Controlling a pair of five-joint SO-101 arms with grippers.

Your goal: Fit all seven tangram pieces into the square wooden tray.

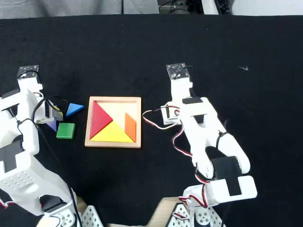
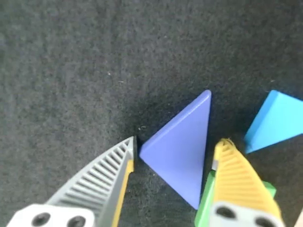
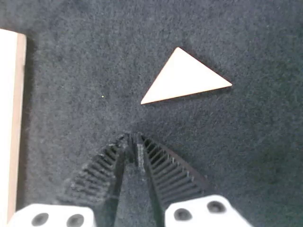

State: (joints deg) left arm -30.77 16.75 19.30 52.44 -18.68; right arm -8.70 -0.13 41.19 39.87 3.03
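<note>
Left pincer (image 2: 176, 144) stands spread around the purple triangle (image 2: 184, 163), which lies flat near the surface's left edge. We judge it light, stiff, slick-sided; we'd pinch low across opposite edges. Right pincer (image 3: 134, 139) is pressed together.

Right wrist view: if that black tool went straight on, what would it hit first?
Probably the pale triangle lying just ahead of the shut tool, though it may meet the black cloth first; height is unclear.
</note>
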